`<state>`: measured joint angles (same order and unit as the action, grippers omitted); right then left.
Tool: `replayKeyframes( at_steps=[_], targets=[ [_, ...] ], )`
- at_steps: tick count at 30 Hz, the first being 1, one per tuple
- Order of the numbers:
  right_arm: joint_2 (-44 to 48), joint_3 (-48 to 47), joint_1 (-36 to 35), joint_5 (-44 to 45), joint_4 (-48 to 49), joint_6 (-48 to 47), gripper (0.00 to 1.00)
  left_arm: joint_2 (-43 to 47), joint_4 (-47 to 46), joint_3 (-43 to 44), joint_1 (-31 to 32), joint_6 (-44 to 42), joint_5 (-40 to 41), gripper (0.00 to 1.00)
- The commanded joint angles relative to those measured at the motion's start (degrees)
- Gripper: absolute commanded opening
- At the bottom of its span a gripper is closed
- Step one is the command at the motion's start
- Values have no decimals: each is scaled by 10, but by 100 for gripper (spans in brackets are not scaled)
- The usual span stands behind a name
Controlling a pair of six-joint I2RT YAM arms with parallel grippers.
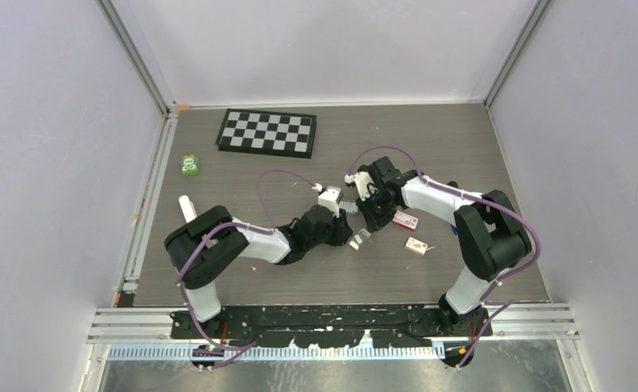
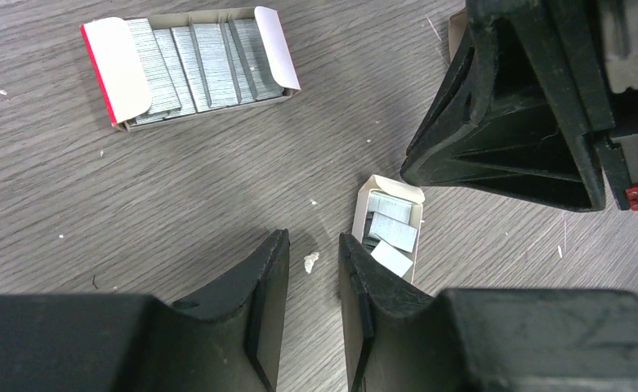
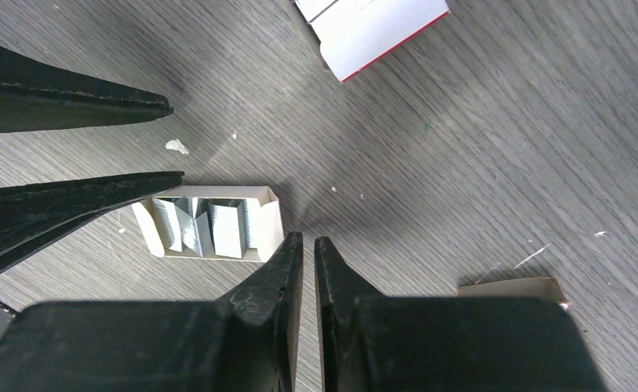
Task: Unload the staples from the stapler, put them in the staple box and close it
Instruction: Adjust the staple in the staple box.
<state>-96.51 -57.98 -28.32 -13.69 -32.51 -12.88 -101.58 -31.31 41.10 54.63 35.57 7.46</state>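
tabletop (image 1: 462,147): grey wood-grain | rear: checkerboard (image 1: 268,132) | left edge: small green object (image 1: 190,166), white piece (image 1: 187,207) | centre: small staple tray (image 2: 389,233), open red-edged staple box (image 2: 189,65), tan box (image 1: 417,246), paper flecks (image 2: 310,261)

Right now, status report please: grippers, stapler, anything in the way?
Left gripper slightly open, empty. Right gripper shut, empty. Stapler not in sight; staple tray between the grippers. Open staple box lies apart.

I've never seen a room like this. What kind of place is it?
Probably a robot lab's test booth: plain white walls box in one table, a left arm and right arm are bolted at its near edge, and a checkerboard lies at the back.
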Motion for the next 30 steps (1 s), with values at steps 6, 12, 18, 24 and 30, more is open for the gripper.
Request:
replayKeyframes(
  at_steps=[6, 12, 18, 24, 30],
  targets=[
    [-6, -22, 2, -10, -8, 4, 16, -11, -34, 24, -3, -5, 2, 31],
    [-7, -22, 2, -12, -9, 4, 16, -16, -43, 23, -3, -6, -9, 30],
    [-9, -23, 2, -12, -10, 3, 16, -15, -45, 21, -3, -6, -14, 30],
    [-9, -23, 1, -12, -10, 3, 16, -3, -46, 9, -3, -1, -17, 29],
    [-9, -23, 1, -12, -10, 3, 16, 0, -45, 8, -3, 4, -26, 28]
  ],
)
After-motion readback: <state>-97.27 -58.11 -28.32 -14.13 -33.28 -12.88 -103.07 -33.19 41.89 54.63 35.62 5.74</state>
